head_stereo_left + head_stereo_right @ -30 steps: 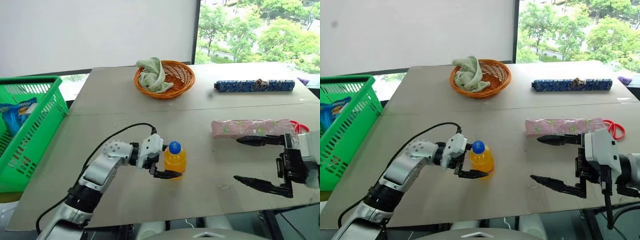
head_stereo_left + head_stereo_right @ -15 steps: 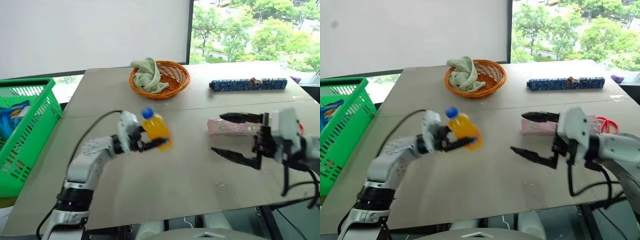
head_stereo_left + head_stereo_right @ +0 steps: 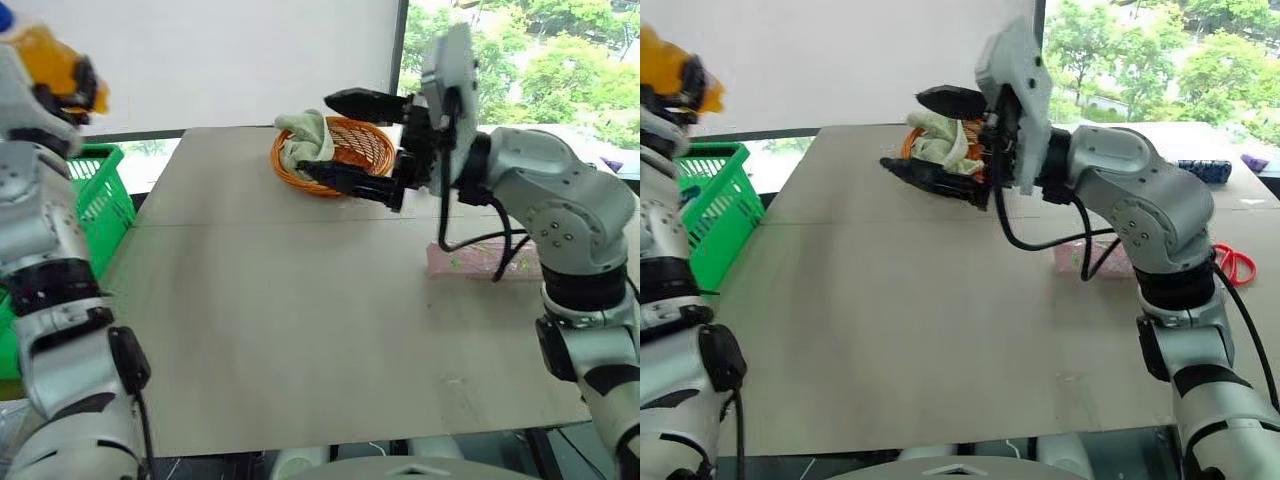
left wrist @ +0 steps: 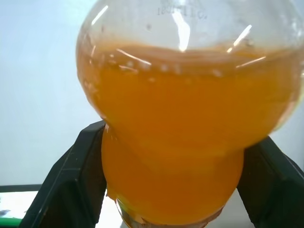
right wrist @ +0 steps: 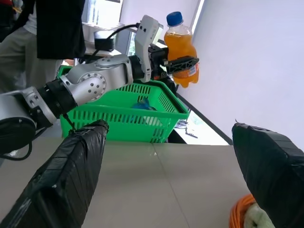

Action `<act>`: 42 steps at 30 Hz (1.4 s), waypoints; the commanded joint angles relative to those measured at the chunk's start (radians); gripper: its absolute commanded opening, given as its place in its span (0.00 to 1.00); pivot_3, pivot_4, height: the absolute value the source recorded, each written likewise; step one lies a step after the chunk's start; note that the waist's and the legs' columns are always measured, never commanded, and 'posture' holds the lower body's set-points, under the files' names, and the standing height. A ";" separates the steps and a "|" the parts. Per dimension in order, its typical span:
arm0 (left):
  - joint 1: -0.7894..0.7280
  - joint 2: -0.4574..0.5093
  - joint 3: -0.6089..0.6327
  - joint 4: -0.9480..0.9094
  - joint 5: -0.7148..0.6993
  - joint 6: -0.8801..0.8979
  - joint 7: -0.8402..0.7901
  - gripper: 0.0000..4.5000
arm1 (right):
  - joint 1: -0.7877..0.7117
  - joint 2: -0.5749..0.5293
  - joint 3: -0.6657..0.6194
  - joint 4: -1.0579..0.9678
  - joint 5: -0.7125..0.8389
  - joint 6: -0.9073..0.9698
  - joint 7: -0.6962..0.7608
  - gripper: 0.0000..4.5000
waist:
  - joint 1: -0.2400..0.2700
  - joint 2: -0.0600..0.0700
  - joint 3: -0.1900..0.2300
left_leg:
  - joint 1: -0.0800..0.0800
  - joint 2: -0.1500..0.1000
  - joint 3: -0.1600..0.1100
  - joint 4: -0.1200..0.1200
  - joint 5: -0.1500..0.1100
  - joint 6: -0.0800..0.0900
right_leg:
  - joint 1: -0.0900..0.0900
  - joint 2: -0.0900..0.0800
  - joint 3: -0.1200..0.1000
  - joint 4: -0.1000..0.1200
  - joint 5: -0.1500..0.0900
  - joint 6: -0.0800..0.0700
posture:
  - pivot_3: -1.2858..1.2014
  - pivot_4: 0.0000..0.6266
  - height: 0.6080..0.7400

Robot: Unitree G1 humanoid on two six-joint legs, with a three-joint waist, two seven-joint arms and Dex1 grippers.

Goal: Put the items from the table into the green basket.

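Above green basket (image 5: 126,114), left claw (image 5: 176,64) clamps orange bottle (image 5: 180,50).

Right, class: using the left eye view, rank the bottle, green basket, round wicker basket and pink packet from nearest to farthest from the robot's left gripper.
1. Bottle: held in the jaws of the left gripper, raised at far left.
2. Green basket: just below, beside the table's left edge.
3. Round wicker basket: back centre of the table.
4. Pink packet: right side, under the right arm.

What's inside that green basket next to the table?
Through the green basket's open top and lattice wall, the right wrist view shows something blue lying inside. What it is stays unclear, and the wall hides the rest of the bottom.
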 commanded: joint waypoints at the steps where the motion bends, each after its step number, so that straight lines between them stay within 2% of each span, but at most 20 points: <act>1: -0.035 0.044 -0.041 0.106 0.068 -0.089 -0.008 0.67 | -0.044 0.005 -0.007 0.016 -0.030 -0.015 0.020 1.00 | 0.018 0.000 0.000 | 0.000 0.000 0.000 0.000 0.000 0.000 | 0.000 0.000 0.000 0.000 0.000 0.000 | 0.56 0.00 1.00; 6: -0.052 0.099 -0.077 0.294 0.145 -0.122 0.037 0.67 | -0.031 -0.018 0.001 -0.011 -0.042 -0.012 0.073 1.00 | 0.041 -0.006 -0.004 | -0.004 0.002 0.000 0.002 0.000 -0.001 | -0.002 0.000 -0.004 0.000 0.000 0.000 | 0.56 0.00 1.00; 9: -0.053 0.126 -0.095 0.394 0.188 -0.131 0.113 0.67 | -0.012 -0.028 0.001 -0.033 -0.041 -0.006 0.092 1.00 | 0.040 -0.012 -0.007 | -0.014 0.002 -0.001 0.007 -0.001 -0.006 | -0.012 0.000 -0.003 0.003 0.002 -0.002 | 0.55 0.00 1.00; 13: -0.044 0.148 -0.112 0.458 0.224 -0.184 0.174 0.67 | 0.006 -0.032 -0.007 -0.053 -0.037 0.007 0.093 1.00 | 0.038 -0.014 -0.008 | -0.014 0.002 -0.001 0.007 -0.001 -0.006 | -0.012 0.000 -0.003 0.004 0.002 -0.001 | 0.55 0.00 1.00; 15: -0.042 0.147 -0.102 0.470 0.203 -0.197 0.140 0.67 | 0.015 -0.036 -0.012 -0.061 -0.033 0.017 0.093 1.00 | 0.040 -0.014 -0.009 | -0.014 0.004 -0.001 0.007 -0.002 -0.006 | -0.012 0.000 -0.004 0.004 0.002 -0.001 | 0.56 0.00 1.00; 16: -0.042 0.146 -0.101 0.472 0.198 -0.194 0.127 0.91 | 0.020 -0.038 -0.013 -0.065 -0.032 0.019 0.095 1.00 | 0.040 -0.014 -0.009 | -0.014 0.004 0.000 0.007 -0.002 -0.006 | -0.012 -0.001 -0.004 0.004 0.002 -0.002 | 0.56 0.00 1.00; 17: -0.042 0.146 -0.103 0.475 0.197 -0.191 0.116 0.98 | 0.025 -0.040 -0.013 -0.068 -0.032 0.021 0.096 1.00 | 0.041 -0.014 -0.009 | -0.014 0.004 0.000 0.007 -0.002 -0.006 | -0.012 -0.001 -0.004 0.004 0.002 -0.002 | 0.56 0.00 1.00; 22: -0.055 0.128 -0.088 0.453 0.173 -0.205 0.104 0.99 | 0.039 -0.045 -0.012 -0.077 -0.037 0.023 0.104 1.00 | 0.040 -0.014 -0.009 | -0.014 0.004 -0.001 0.007 -0.002 -0.006 | -0.012 -0.003 -0.004 0.004 0.002 -0.002 | 0.56 0.00 1.00; 26: -0.068 0.033 -0.085 0.269 0.071 -0.185 -0.044 0.99 | 0.049 -0.059 -0.009 -0.079 -0.055 0.012 0.106 1.00 | 0.046 -0.016 -0.010 | -0.013 0.004 0.000 0.007 -0.002 -0.006 | -0.012 -0.004 -0.004 0.005 0.002 -0.002 | 0.56 0.00 1.00; 28: -0.061 -0.041 -0.096 0.145 0.005 -0.097 -0.114 0.99 | 0.064 -0.080 -0.023 -0.090 -0.057 0.016 0.104 1.00 | 0.050 -0.017 -0.012 | -0.014 0.004 0.000 0.007 -0.002 -0.006 | -0.012 -0.005 -0.005 0.005 0.002 -0.002 | 0.56 0.00 1.00; 33: 0.019 -0.249 -0.252 -0.256 -0.144 0.214 -0.296 0.99 | 0.183 -0.228 -0.096 -0.164 -0.069 0.054 0.092 1.00 | 0.049 -0.018 -0.013 | -0.014 0.001 0.000 0.008 0.001 -0.001 | -0.011 -0.006 -0.003 0.005 0.002 -0.002 | 0.53 0.00 1.00; 35: 0.041 -0.317 -0.362 -0.389 -0.138 0.344 -0.311 0.99 | 0.262 -0.311 -0.143 -0.216 -0.064 0.085 0.083 1.00 | 0.039 -0.017 -0.013 | -0.015 0.000 0.000 0.010 0.000 0.001 | -0.010 -0.006 -0.002 0.004 0.003 -0.002 | 0.52 0.00 1.00; 37: 0.032 -0.382 -0.429 -0.433 -0.137 0.420 -0.318 0.99 | 0.341 -0.382 -0.205 -0.271 -0.043 0.125 0.076 1.00 | 0.013 -0.016 -0.012 | -0.014 0.001 0.002 0.010 -0.001 0.002 | -0.011 -0.005 0.001 0.005 0.003 -0.001 | 0.50 0.00 1.00; 38: 0.008 -0.409 -0.484 -0.429 -0.156 0.461 -0.394 0.99 | 0.393 -0.423 -0.252 -0.307 -0.031 0.155 0.071 1.00 | 0.005 -0.016 -0.012 | -0.014 0.001 0.003 0.010 -0.001 0.002 | -0.011 -0.005 0.002 0.005 0.003 -0.001 | 0.48 0.00 1.00; 39: -0.016 -0.424 -0.520 -0.426 -0.234 0.531 -0.541 0.99 | 0.439 -0.458 -0.295 -0.339 -0.020 0.181 0.066 1.00 | -0.010 -0.015 -0.013 | -0.013 0.002 0.003 0.010 -0.001 0.002 | -0.011 -0.003 0.002 0.005 0.002 -0.002 | 0.47 0.00 1.00; 41: -0.061 -0.464 -0.579 -0.392 -0.245 0.597 -0.621 0.99 | 0.522 -0.518 -0.379 -0.396 0.000 0.231 0.053 1.00 | -0.027 -0.013 -0.012 | -0.014 0.002 0.006 0.011 -0.001 0.002 | -0.011 0.001 0.000 0.006 0.002 -0.002 | 0.45 0.00 1.00; 42: -0.088 -0.491 -0.624 -0.343 -0.202 0.577 -0.638 0.99 | 0.570 -0.543 -0.436 -0.427 0.016 0.262 0.047 1.00 | -0.040 -0.011 -0.012 | -0.014 0.002 0.005 0.011 -0.001 0.002 | -0.010 0.001 -0.001 0.006 0.002 -0.002 | 0.43 0.00 1.00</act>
